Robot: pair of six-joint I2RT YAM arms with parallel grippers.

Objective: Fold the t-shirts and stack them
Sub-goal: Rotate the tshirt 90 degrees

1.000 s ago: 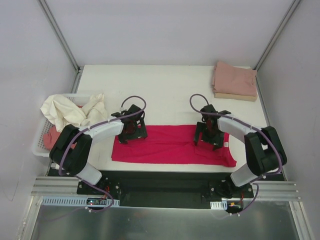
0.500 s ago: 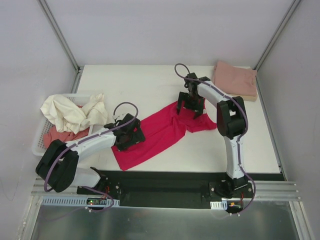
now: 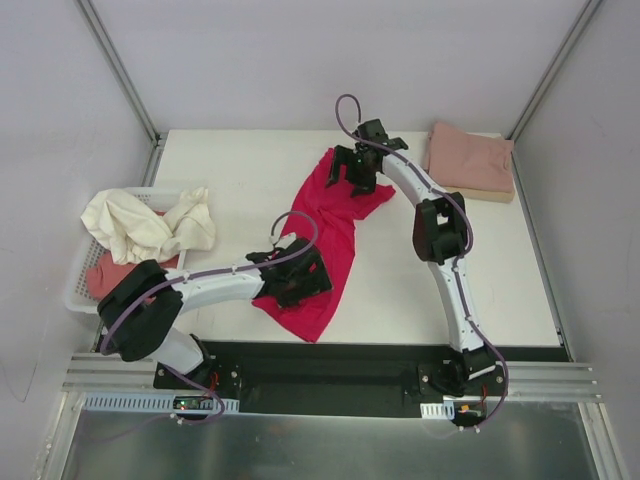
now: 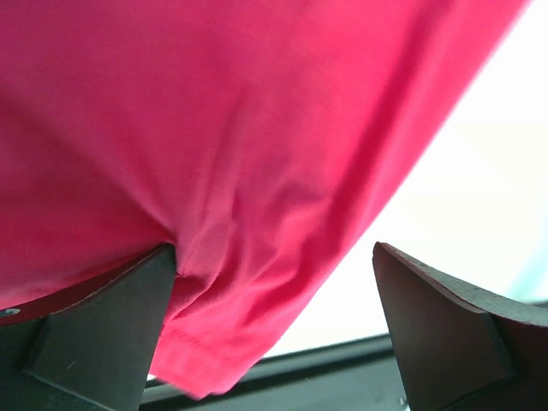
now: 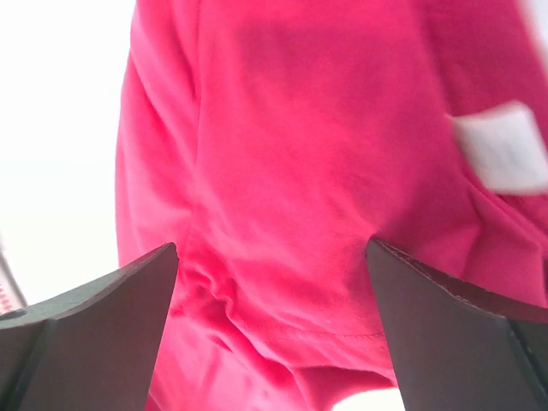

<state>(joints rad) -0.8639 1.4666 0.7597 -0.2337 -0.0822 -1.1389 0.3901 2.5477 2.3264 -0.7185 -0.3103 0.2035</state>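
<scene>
Across the middle of the white table (image 3: pixel 230 170) the crimson-red t-shirt (image 3: pixel 330 232) lies stretched on a slant, one end far out near the back, the other close to the near edge. The right gripper (image 3: pixel 358 172) sits on the far end and the left gripper (image 3: pixel 297 282) on the near end. With 2 holds that far apart, my guess is the arms are swinging the shirt round and keeping it taut for the next fold.

At the far right corner a folded dusty pink t-shirt (image 3: pixel 470 155) rests on a tan one (image 3: pixel 470 193). That is the stack this shirt should join. The white lattice basket (image 3: pixel 78 290) at the left holds a crumpled cream t-shirt (image 3: pixel 140 225) and a salmon-pink one (image 3: pixel 105 278), not yet folded.

From above, neither tool's state can be read. The wrist cameras settle it: the left one shows its fingers (image 4: pixel 103 325) spread wide, with red cloth puckered against the inner edge of one and a stitched hem (image 4: pixel 184 347) hanging loose. The right one shows fingers (image 5: pixel 94 325) equally spread over rumpled cloth, plus a white neck label (image 5: pixel 505 145) that is invisible from overhead. So both look to be pressing on the fabric rather than pinching it.
</scene>
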